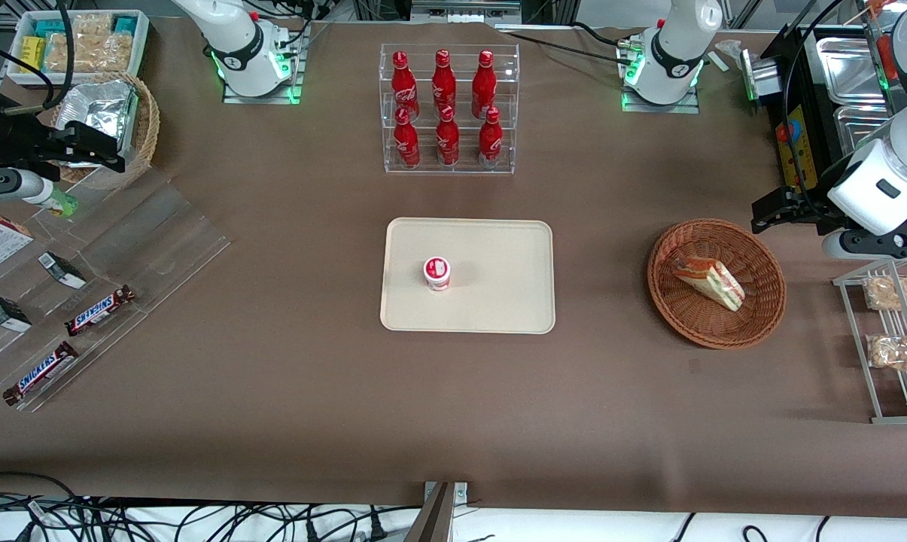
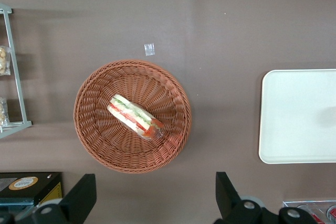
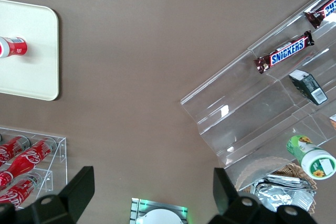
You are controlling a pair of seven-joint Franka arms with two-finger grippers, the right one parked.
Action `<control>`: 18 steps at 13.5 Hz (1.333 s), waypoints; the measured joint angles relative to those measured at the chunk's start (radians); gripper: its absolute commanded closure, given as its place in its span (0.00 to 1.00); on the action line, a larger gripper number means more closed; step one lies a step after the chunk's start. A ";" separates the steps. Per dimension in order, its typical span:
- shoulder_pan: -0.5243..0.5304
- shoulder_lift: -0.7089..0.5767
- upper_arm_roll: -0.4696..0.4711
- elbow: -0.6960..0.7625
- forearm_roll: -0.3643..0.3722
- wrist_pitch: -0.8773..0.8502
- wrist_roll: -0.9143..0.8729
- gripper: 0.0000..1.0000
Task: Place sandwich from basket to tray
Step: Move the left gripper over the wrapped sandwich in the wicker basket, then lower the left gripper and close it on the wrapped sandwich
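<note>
The sandwich, a clear-wrapped wedge with red and green filling, lies in the reddish-brown wicker basket toward the working arm's end of the table. The cream tray rests mid-table with a small red-and-white cup standing on it. My gripper hovers high above the table just off the basket's rim, a little farther from the front camera than the basket. It is open, with only bare tablecloth between its fingers.
A clear rack of red bottles stands farther from the camera than the tray. A wire rack of bagged snacks and metal trays flank the basket. An acrylic display with Snickers bars lies toward the parked arm's end.
</note>
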 measured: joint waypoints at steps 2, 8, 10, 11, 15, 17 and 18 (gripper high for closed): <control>0.004 0.000 0.001 0.000 0.000 0.000 0.004 0.00; 0.025 0.015 0.017 -0.036 0.002 -0.003 -0.085 0.00; 0.039 0.028 0.018 -0.114 0.026 0.062 -0.181 0.00; 0.046 0.036 0.018 -0.161 0.041 0.110 -0.233 0.00; 0.059 0.048 0.018 -0.337 0.059 0.303 -0.448 0.00; 0.059 0.048 0.015 -0.411 0.085 0.394 -0.562 0.00; 0.058 0.049 0.014 -0.442 0.099 0.432 -0.611 0.00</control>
